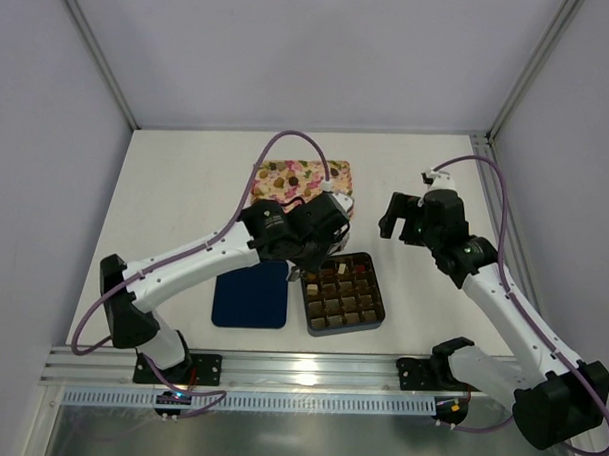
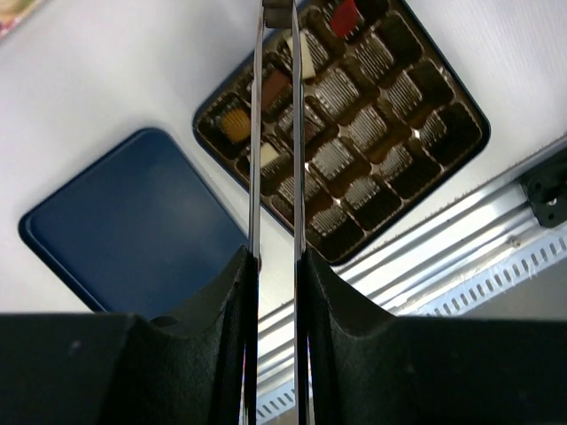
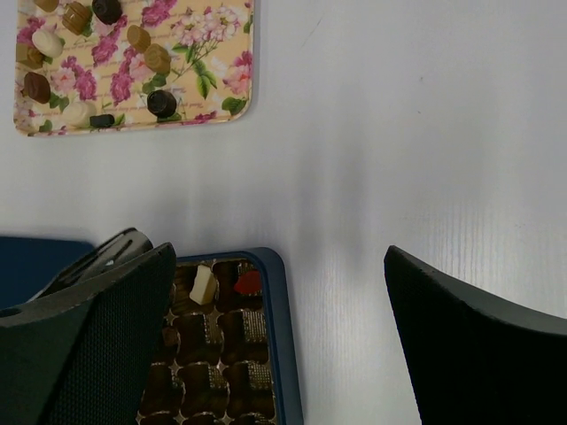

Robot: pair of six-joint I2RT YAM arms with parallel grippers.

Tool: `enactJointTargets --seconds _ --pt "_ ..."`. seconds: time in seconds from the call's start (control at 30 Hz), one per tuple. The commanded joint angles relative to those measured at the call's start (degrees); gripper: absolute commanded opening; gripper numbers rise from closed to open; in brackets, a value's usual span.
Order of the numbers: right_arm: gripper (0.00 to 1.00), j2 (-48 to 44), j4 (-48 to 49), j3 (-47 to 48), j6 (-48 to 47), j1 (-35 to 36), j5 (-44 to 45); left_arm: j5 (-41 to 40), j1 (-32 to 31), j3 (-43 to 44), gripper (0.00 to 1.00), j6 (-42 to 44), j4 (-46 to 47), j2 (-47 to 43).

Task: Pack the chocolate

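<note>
The white table (image 1: 186,184) carries everything, with both arms bolted at its near edge. The left arm (image 1: 198,254) stretches in over the middle, and the right arm (image 1: 502,295) is bent upward on the right side, well apart from the things on the table.

The floral tray (image 1: 336,171) lies at the far middle. The blue lid (image 1: 250,296) lies flat near the front, and the dark box (image 1: 343,329) sits just beside it on the right, its grid of cells facing up.

The left gripper (image 2: 277,11) hangs over the box's far left part. Its two long thin blades stand nearly parallel with only a slim gap between them. Their tips pinch a dark brown piece at the top of the wrist view. The right gripper (image 3: 279,266) is spread wide with nothing between its fingers (image 3: 106,328), and it hovers over bare table beside the box's far right corner.

The chocolate (image 3: 161,104) is in three places, counting the piece in the left gripper. Loose brown, tan and whitish pieces are scattered on the tray. A few more sit in the box's cells along the side nearest the tray: a tan piece (image 2: 235,124), a brown piece (image 2: 275,84), a white piece (image 2: 306,53) and a red piece (image 2: 344,16).
</note>
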Motion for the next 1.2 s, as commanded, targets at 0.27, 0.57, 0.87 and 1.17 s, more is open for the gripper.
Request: enactJointTargets --seconds 0.27,0.57,0.87,1.17 --pt "1.00 -2.32 -1.38 1.63 0.72 -0.32 1.47 1.06 -8.59 -5.86 0.17 -4.93 2.01 -4.01" --pt "1.00 -2.76 -0.94 0.84 0.98 -0.32 1.38 1.77 -10.70 -7.88 0.20 -6.07 2.80 -4.28" --pt "1.00 -2.93 -0.41 0.05 1.07 -0.32 1.03 1.59 -10.71 -8.93 0.28 -5.81 4.47 -3.22" --pt "1.00 -2.76 0.03 -0.21 0.81 -0.32 0.77 1.24 -10.79 -8.85 0.36 -5.28 4.82 -2.08"
